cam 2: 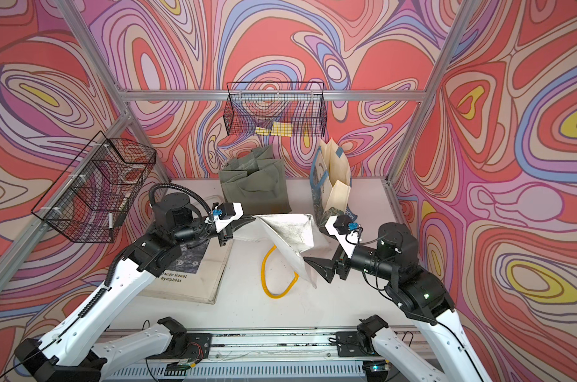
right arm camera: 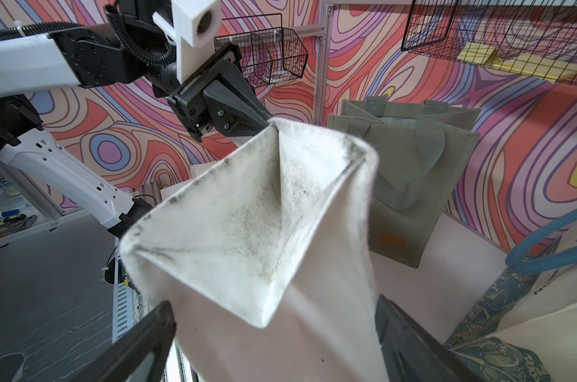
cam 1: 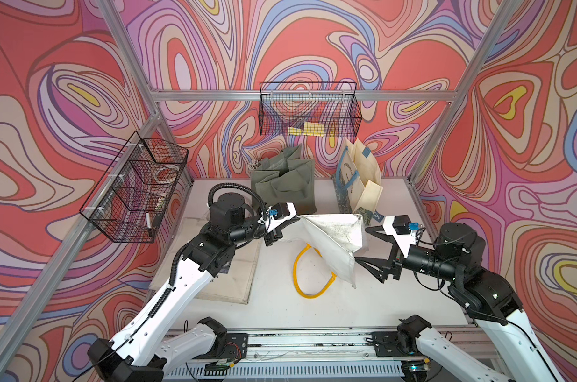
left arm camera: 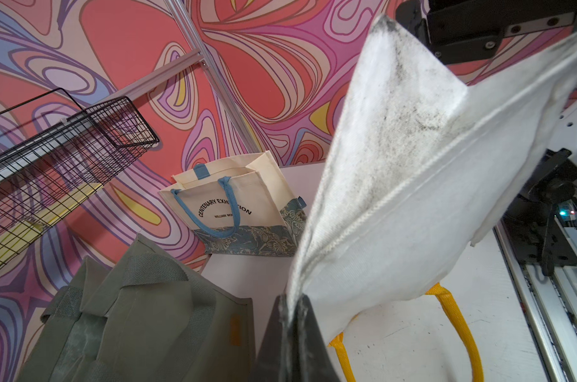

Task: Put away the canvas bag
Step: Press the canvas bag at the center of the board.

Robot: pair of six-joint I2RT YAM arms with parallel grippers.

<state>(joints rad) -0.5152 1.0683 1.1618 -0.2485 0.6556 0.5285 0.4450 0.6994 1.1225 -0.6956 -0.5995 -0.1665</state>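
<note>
The white canvas bag (cam 1: 333, 238) (cam 2: 290, 234) hangs upside down over the middle of the table, its smudged bottom panel facing up. Its yellow handle (cam 1: 300, 274) (left arm camera: 459, 320) loops down onto the table. My left gripper (cam 1: 297, 218) (left arm camera: 295, 301) is shut on one bottom corner of the canvas bag and holds it up. My right gripper (cam 1: 363, 244) (right arm camera: 274, 330) is open on the bag's opposite side. Its two fingers (right arm camera: 161, 317) stand wide apart with the bag's fabric (right arm camera: 247, 215) between them, not pinched.
A green bag (cam 1: 284, 185) and a cream bag with blue handles (cam 1: 356, 178) stand upright at the back. A flat printed tote (cam 2: 188, 277) lies under the left arm. Wire baskets hang on the back wall (cam 1: 308, 109) and the left wall (cam 1: 135, 188).
</note>
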